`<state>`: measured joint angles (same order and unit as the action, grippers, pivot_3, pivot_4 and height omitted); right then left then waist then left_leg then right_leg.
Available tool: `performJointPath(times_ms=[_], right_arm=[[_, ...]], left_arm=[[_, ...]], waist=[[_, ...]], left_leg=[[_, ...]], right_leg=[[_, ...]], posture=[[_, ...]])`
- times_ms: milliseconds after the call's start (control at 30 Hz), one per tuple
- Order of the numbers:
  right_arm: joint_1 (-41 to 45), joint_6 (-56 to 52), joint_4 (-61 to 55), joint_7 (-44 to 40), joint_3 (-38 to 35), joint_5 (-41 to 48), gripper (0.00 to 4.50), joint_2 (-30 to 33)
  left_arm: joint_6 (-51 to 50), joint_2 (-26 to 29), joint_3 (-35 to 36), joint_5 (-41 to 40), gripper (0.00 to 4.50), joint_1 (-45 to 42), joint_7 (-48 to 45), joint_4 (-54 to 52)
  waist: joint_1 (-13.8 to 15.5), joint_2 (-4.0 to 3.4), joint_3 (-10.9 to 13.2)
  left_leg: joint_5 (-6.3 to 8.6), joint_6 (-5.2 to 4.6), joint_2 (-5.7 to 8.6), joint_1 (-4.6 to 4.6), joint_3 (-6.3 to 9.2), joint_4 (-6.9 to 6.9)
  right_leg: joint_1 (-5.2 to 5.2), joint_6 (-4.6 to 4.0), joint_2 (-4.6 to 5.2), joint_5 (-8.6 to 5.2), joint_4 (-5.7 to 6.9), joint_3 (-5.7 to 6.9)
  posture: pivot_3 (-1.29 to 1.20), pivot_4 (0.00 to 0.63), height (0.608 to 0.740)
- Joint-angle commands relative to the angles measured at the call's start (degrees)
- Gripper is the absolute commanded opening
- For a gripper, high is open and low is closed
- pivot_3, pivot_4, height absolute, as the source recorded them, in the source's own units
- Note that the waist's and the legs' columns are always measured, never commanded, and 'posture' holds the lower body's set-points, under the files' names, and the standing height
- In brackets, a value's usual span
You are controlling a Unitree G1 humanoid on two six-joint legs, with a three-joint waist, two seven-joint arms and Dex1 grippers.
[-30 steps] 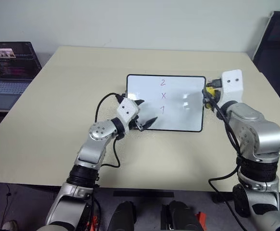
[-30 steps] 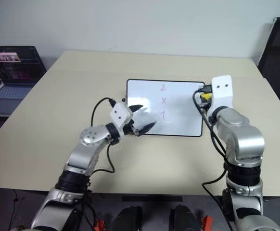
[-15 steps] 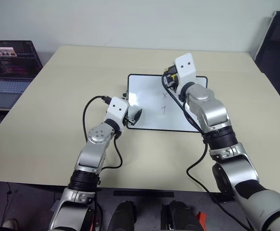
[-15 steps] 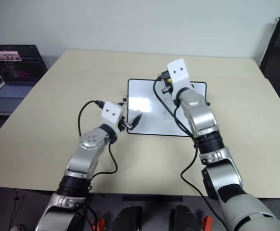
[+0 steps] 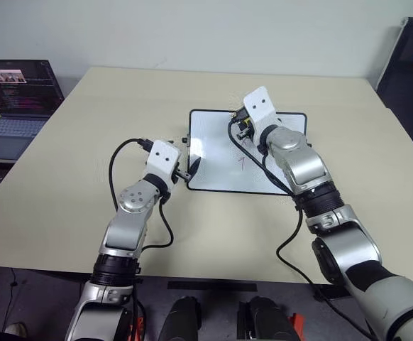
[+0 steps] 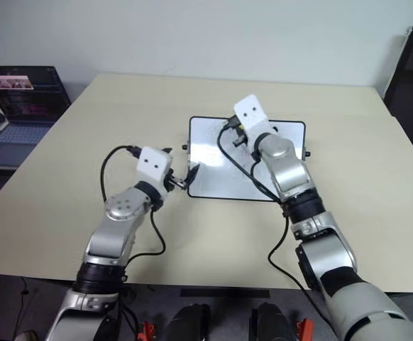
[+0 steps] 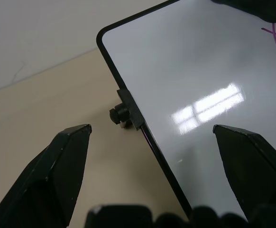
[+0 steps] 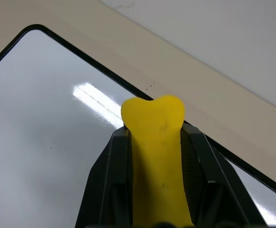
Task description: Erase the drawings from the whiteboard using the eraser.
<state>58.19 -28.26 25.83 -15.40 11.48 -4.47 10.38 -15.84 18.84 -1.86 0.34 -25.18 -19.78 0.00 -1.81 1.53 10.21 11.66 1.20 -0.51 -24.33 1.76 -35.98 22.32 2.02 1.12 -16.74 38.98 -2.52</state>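
Observation:
The whiteboard [image 5: 277, 167] stands tilted on the middle of the table. Of the drawings, a red "1" [image 5: 241, 162] shows on it, and a red "x" [image 7: 274, 34] shows in the left wrist view. My right gripper [image 8: 155, 133] is shut on the yellow eraser [image 8: 157, 161], hovering over the board's far middle part near its far edge. My left gripper [image 5: 191, 169] stands open at the board's left edge. One finger is over the table, the other over the board, with the black side knob [image 7: 120, 115] ahead between them.
An open laptop [image 5: 15, 92] sits at the far left, off the beige table [image 5: 86, 177]. A dark chair [image 5: 405, 64] stands at the far right corner. Black cables hang from both wrists, the right one's over the board.
My right gripper has swung left with the eraser, from the board's right edge to over its far middle. My left gripper has shifted left to the board's left edge and turned forward.

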Motion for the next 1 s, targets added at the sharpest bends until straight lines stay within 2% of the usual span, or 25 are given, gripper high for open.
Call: performJointPath(times_ms=[33,300,667,800,1000], right_arm=[[0.5,-1.5,-0.6,-1.5,0.9,-1.7,0.99,0.8],[0.0,-2.7,-0.2,-5.1,1.8,-3.1,0.99,2.8],[1.7,1.1,6.7,-6.2,1.5,-4.6,0.99,6.2],[2.7,4.0,10.3,-7.9,2.3,-5.7,0.99,8.8],[2.3,6.0,11.6,-11.0,3.1,-6.2,0.99,12.4]], left_arm=[[0.3,0.4,1.0,0.0,4.5,-1.6,0.5,-2.7],[-0.9,-0.3,1.1,-0.3,4.5,-2.4,1.6,-3.4],[-1.6,-1.4,0.5,-0.1,4.5,-2.0,2.9,-3.8],[-1.4,-1.5,0.6,-0.1,4.5,-2.4,3.0,-3.3],[-1.1,-1.6,0.6,-0.2,4.5,-2.6,3.3,-2.7]], waist=[[0.0,0.0,0.0],[0.0,0.0,0.0],[0.4,0.02,0.0],[0.4,0.03,0.0],[0.3,0.04,0.0]], left_leg=[[0.0,0.0,0.0,0.0,0.0,-0.01],[0.0,0.0,0.02,0.03,0.07,-0.04],[-0.02,0.01,0.09,0.13,0.16,-0.13],[-0.02,0.01,0.11,0.51,0.16,-0.13],[-0.05,-0.01,0.09,0.57,0.15,-0.14]], right_leg=[[0.0,0.0,0.0,0.0,0.01,0.0],[-0.05,-0.01,0.0,0.01,0.04,0.05],[-0.23,0.06,0.0,0.06,0.04,0.12],[-0.62,0.07,0.02,0.06,-0.01,0.13],[-0.65,0.07,0.01,0.06,0.0,0.1]], posture=[[0.0,0.15,0.74],[0.0,0.15,0.74],[0.0,0.15,0.74],[0.0,0.15,0.74],[0.0,0.15,0.74]])
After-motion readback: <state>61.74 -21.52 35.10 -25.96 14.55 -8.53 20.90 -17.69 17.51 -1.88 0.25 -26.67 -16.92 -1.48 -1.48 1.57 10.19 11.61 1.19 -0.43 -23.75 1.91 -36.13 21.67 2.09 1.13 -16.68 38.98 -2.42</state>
